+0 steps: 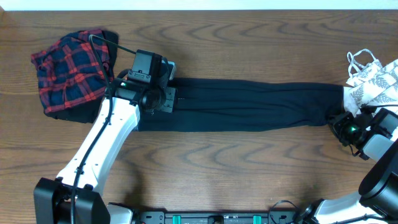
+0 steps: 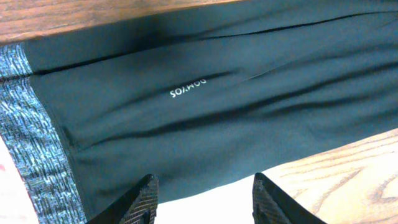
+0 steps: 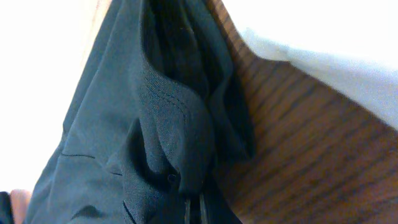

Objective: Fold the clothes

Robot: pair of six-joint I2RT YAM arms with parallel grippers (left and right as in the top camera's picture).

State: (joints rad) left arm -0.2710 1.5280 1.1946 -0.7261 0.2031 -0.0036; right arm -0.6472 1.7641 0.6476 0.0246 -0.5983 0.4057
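The black leggings (image 1: 249,104) lie stretched flat across the table from left to right. My left gripper (image 1: 163,94) hovers over their waist end, open and empty; in the left wrist view the fingers (image 2: 204,198) sit above the near edge of the black cloth (image 2: 205,106) with the grey waistband (image 2: 34,149) at left. My right gripper (image 1: 341,122) is at the ankle end, shut on the leggings' bunched hem (image 3: 171,124). The red-navy plaid piece (image 1: 68,71) lies at the far left. The white leaf-print top (image 1: 376,84) lies at the far right.
The wooden table (image 1: 249,168) shows bare wood in front of the leggings. The white top's straps (image 1: 360,59) reach toward the far edge, away from my right arm (image 1: 382,149). A black cable (image 1: 109,45) runs over the plaid piece.
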